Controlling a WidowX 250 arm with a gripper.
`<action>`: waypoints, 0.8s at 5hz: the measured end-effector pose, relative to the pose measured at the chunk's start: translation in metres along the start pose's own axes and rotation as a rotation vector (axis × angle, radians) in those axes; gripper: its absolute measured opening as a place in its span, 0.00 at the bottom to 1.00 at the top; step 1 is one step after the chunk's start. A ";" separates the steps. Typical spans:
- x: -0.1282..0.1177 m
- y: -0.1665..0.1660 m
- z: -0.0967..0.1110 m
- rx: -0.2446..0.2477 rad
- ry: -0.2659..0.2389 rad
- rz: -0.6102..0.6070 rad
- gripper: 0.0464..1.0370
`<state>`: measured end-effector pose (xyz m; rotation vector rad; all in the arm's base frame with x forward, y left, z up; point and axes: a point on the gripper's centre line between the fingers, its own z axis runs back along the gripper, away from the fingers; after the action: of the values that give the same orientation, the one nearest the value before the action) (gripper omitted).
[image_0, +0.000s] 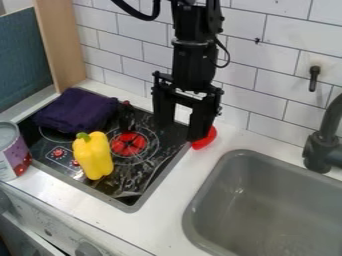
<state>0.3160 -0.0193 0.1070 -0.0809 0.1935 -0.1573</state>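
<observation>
pincer (179, 132), parted, near red object (206, 140); yellow pepper (94, 156), purple cloth (75, 111) on stove (143, 174)

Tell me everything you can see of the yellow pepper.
The pepper is bright yellow and smooth, with shallow lobes and a short green stem at its far end. It sits on the black stovetop, beside the red burner pattern; whether upright or lying, I can't tell. The gripper isn't touching it.

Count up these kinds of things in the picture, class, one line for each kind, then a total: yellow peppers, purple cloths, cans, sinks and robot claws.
Yellow pepper: 1
Purple cloth: 1
Can: 1
Sink: 1
Robot claw: 1
Total: 5
</observation>
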 end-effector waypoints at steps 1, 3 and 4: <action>0.000 0.001 -0.013 -0.004 0.038 0.003 0.96; 0.023 0.007 -0.021 0.065 -0.062 0.002 0.96; 0.030 0.008 -0.029 0.061 -0.033 0.026 0.96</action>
<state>0.3401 -0.0183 0.0728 -0.0199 0.1561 -0.1355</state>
